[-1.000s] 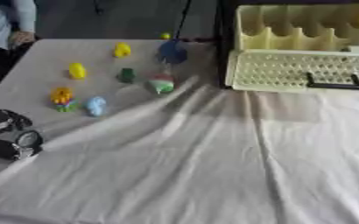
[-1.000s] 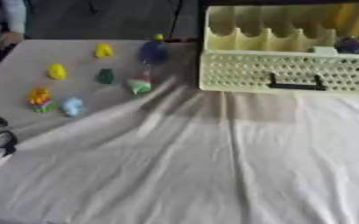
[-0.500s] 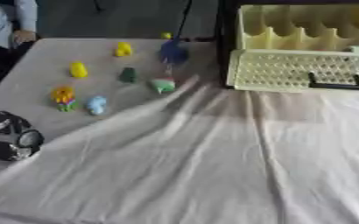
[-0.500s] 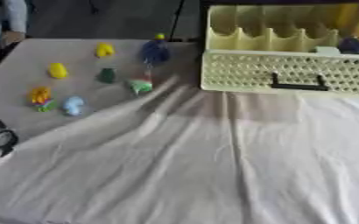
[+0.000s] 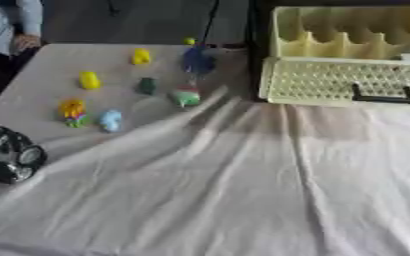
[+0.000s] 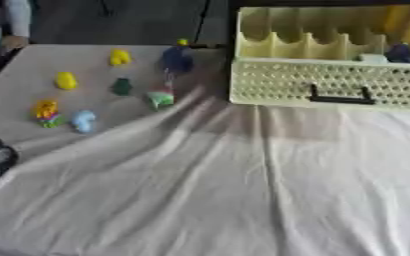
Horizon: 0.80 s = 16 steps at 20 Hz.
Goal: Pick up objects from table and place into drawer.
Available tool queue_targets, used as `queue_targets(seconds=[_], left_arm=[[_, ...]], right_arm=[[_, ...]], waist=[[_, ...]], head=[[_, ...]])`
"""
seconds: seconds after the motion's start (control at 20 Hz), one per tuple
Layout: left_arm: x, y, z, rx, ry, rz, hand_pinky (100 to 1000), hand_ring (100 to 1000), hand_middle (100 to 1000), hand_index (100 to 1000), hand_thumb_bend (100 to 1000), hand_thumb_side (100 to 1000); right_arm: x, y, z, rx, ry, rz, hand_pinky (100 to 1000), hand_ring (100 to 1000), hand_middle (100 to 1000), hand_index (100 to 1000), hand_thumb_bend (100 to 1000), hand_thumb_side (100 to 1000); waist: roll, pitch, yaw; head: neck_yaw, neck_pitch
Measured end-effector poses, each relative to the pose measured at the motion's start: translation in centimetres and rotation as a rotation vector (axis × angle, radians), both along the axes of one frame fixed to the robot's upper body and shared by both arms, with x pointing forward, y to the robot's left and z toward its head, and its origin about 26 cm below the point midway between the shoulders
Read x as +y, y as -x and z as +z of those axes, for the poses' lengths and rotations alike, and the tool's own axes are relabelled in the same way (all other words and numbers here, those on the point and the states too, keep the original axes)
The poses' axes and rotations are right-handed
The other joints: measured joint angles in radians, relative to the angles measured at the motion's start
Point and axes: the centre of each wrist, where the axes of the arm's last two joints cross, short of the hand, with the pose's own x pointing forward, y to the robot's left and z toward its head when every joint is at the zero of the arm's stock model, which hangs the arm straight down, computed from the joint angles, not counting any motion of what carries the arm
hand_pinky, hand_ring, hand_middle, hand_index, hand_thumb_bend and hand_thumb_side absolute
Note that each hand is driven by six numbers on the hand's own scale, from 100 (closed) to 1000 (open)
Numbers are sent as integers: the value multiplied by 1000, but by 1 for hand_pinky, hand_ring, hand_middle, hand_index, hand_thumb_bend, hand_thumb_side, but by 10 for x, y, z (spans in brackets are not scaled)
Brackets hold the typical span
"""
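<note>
Left hand: lower left edge, resting on the desk; whether its fingers are curled or straight cannot be told.
Toys: small light blue piece, orange one, yellow ones in the upper left.
Drawer: upper right, pale yellow, perhaps holding a dark item.

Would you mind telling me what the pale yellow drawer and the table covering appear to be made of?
The drawer looks like moulded plastic with a matt finish: its front is a regular perforated grid and the dividers behind are smooth and uniform. The table covering looks like white woven cloth: it lies in soft folds and wrinkles, without shine.
</note>
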Motion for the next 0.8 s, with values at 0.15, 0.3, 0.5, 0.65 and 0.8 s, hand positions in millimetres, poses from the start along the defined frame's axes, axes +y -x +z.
queue_targets(seconds=[0.15, 0.3, 0.5, 0.65, 0.8], left_arm=[[1, 0, 0, 9, -9, -4, 625, 731, 697, 858, 354, 634], [1, 0, -1, 15, -12, -11, 620, 726, 690, 835, 351, 626], [2, 0, -1, 10, -11, -20, 608, 709, 665, 808, 347, 597], [2, 0, -1, 3, -12, -22, 593, 693, 640, 794, 342, 566], [1, -1, -2, -4, -23, -24, 585, 684, 627, 785, 336, 558]], right_arm=[[0, 0, -1, 4, -1, -2, 317, 384, 351, 800, 100, 759], [-1, 0, -2, 7, -2, -3, 318, 384, 351, 800, 100, 759], [-1, 0, -2, 8, -5, -5, 317, 383, 350, 800, 100, 760], [-1, 0, -2, 8, -6, -5, 317, 383, 350, 801, 100, 763], [-1, 0, -3, 9, -9, -5, 318, 383, 350, 801, 100, 767]], waist=[[0, 0, -2], [0, 0, -4], [0, 0, -5], [0, 1, -7], [1, 1, -7]], head=[[1, -1], [1, -1], [1, -1], [1, -1], [1, -1]])
